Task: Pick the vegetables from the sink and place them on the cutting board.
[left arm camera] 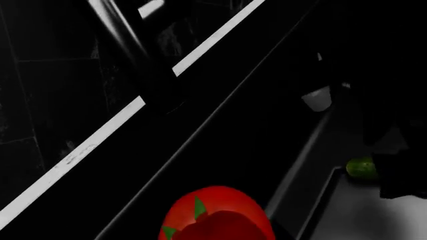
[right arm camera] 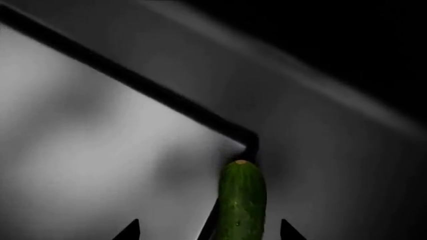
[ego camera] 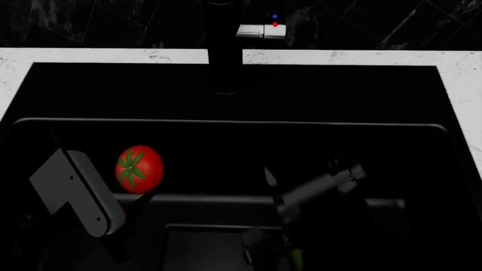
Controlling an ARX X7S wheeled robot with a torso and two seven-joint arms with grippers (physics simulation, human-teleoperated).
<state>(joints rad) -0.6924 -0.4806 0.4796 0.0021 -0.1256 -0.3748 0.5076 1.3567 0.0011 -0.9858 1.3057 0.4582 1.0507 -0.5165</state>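
The red tomato (ego camera: 139, 168) with its green calyx sits at the tip of my left gripper (ego camera: 134, 189), in the left part of the black sink (ego camera: 226, 122). It fills the near edge of the left wrist view (left arm camera: 217, 212), and the gripper is not holding it. The dark green cucumber (right arm camera: 241, 200) lies on the sink floor between the spread fingertips of my open right gripper (right arm camera: 208, 231). Only a sliver of it shows in the head view (ego camera: 296, 257). It also shows in the left wrist view (left arm camera: 361, 167). The cutting board is out of view.
A black faucet (ego camera: 224, 51) stands at the middle of the sink's back edge. White marble counter (ego camera: 105, 55) borders the basin at the back and on both sides. The sink floor (right arm camera: 80, 150) has a recessed step with a dark edge line.
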